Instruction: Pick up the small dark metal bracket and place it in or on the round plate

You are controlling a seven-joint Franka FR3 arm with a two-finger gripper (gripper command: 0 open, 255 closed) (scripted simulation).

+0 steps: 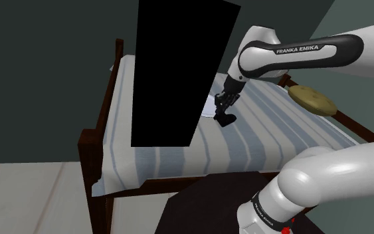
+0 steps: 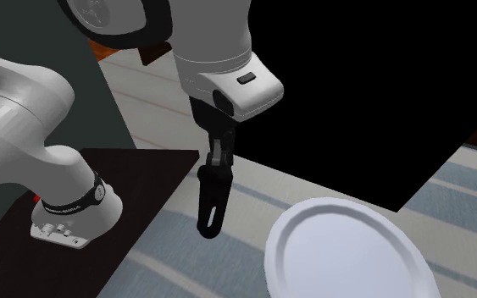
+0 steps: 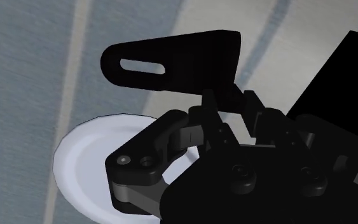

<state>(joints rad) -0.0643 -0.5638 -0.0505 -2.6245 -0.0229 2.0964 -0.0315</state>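
claw (image 2: pixel 215 161): clenched on flat, dark, slotted bracket (image 2: pixel 212 201), which hangs upright above the striped bed (image 1: pixel 265 133) | round white plate (image 2: pixel 346 254) lies near it, mid-bed | black area (image 1: pixel 179 66) borders plate | olive round cushion (image 1: pixel 311 98) at bed's edge

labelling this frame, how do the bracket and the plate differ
The bracket is black, the plate white. The bracket is a long strip with a slot; the plate is round. The bracket hangs upright, clasped by the gripper; the plate lies flat on the striped bedcover. Both are plain, unpatterned.
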